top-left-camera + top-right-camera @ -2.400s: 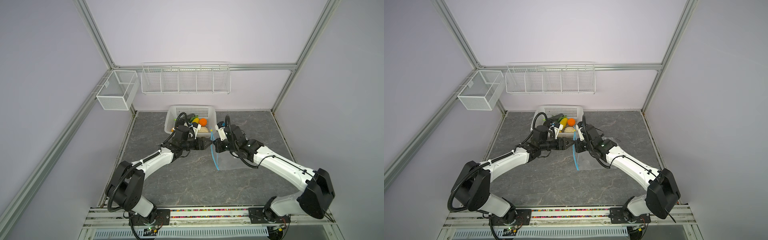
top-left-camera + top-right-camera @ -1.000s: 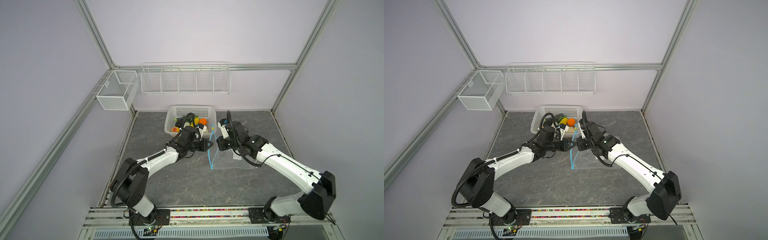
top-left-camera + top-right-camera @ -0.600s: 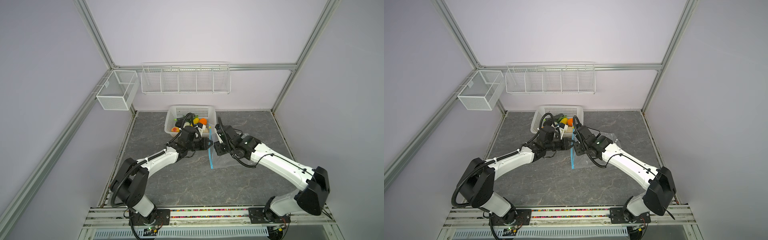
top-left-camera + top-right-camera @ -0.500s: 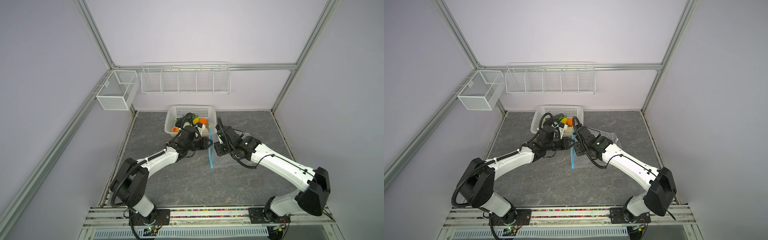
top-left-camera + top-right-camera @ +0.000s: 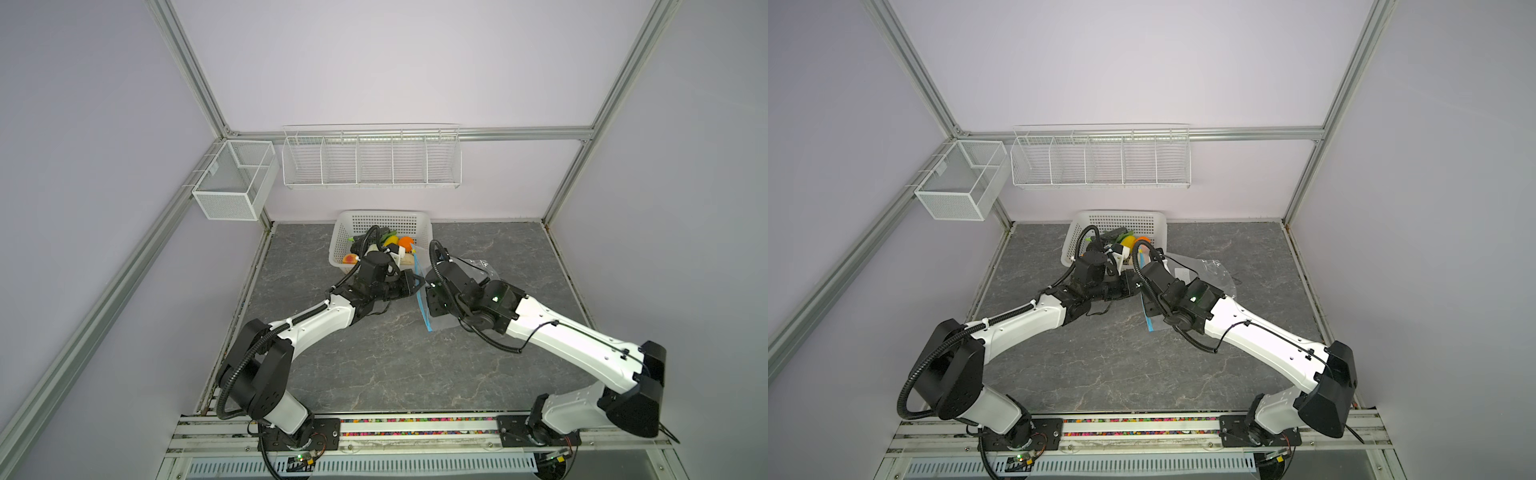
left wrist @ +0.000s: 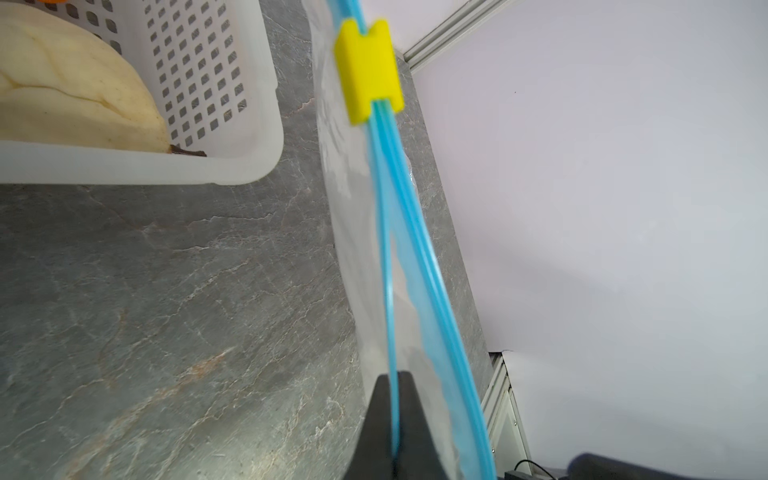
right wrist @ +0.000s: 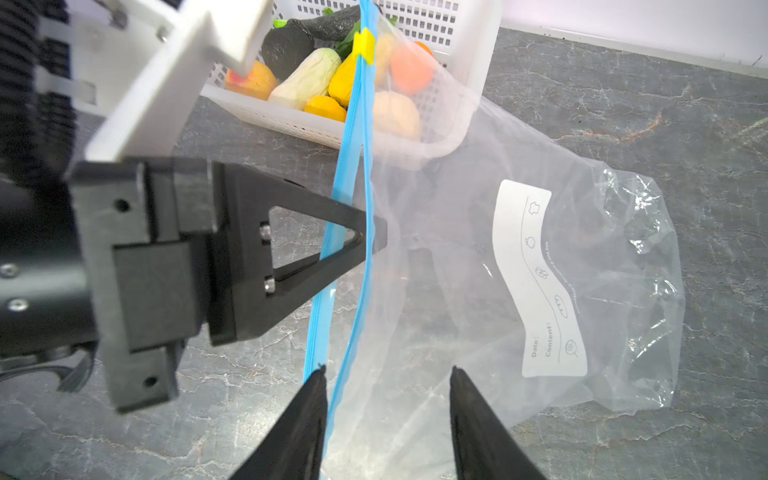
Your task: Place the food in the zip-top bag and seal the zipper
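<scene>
Right wrist view: L gripper (image 7: 374, 237) is pinched fully shut on one lip of the zipper (image 7: 353, 116), abt mid-length of the strip, just off the basket (image 7: 282, 116)'s front rim on the robot's side. The zipper is parted. Two blue lips split apart from the yellow slider (image 7: 363, 43), which sits at the strip's end nearest the basket, by its front R corner. The L gripper holds only one lip; the other hangs loose beside it.

R gripper (image 7: 386, 370) is farther from the basket along the same strip. Its jaws are roughly half apart w/ nothing gripped. One fingertip (image 7: 318, 376) is right at the loose lip, and I can't tell if it touches. The held lip runs down btwn the two fingers, close to that same tip.

Zip-top bag (image 7: 478, 270): mouth edge lifted, body crumpled on the table (image 5: 374, 353) next to the basket's R front corner, reaching away from it to the R. The white label (image 7: 540, 282) faces up.

Food (image 7: 305, 83) lies in the basket: orange, yellow, whitish, beige, peach-red and dark pieces piled together.

Left wrist view: slider (image 6: 369, 70) and the split lips show clearly, w/ one lip running into the closed fingertips (image 6: 409, 399). A pale piece lies against the basket wall.

In both top views the grippers meet nose to nose just in front of the basket (image 5: 380, 218).
</scene>
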`<state>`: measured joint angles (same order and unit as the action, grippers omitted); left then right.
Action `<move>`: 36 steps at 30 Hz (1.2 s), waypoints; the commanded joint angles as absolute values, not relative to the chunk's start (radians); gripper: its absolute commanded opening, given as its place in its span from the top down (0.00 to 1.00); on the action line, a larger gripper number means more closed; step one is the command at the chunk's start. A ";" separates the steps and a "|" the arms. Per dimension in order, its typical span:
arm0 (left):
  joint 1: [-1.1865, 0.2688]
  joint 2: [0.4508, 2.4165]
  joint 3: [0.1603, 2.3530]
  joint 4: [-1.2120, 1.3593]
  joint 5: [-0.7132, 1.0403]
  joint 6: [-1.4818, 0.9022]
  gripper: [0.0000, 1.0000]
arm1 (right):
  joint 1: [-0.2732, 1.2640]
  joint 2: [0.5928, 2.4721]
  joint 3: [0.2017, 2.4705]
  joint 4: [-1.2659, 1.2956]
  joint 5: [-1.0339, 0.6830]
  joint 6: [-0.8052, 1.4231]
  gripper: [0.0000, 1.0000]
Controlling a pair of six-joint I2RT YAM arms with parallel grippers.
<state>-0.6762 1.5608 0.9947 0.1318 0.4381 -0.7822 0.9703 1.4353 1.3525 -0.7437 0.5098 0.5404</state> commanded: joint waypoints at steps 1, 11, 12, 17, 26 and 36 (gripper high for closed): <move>-0.683 1.537 0.988 0.151 0.417 -0.811 1.00 | 0.986 1.477 1.372 -0.745 0.574 0.539 0.51; -0.686 1.532 0.985 0.158 0.407 -0.824 1.00 | 0.995 1.589 1.445 -0.789 0.659 0.502 0.59; -0.686 1.531 0.983 0.160 0.404 -0.827 1.00 | 0.994 1.601 1.458 -0.804 0.683 0.499 0.61; -0.690 1.528 0.979 0.165 0.396 -0.823 1.00 | 1.000 1.657 1.502 -0.866 0.786 0.495 0.67; -0.698 1.533 0.985 0.131 0.402 -0.809 1.00 | 1.003 1.689 1.532 -0.860 0.826 0.466 0.83; -0.708 1.535 0.998 0.137 0.410 -0.813 1.00 | 0.996 1.649 1.531 -0.862 0.916 0.428 0.91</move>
<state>-0.6952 1.5501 0.9913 0.1333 0.4076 -0.8146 0.9985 1.6814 1.5097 -0.8444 0.8509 0.4442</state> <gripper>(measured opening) 0.047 0.092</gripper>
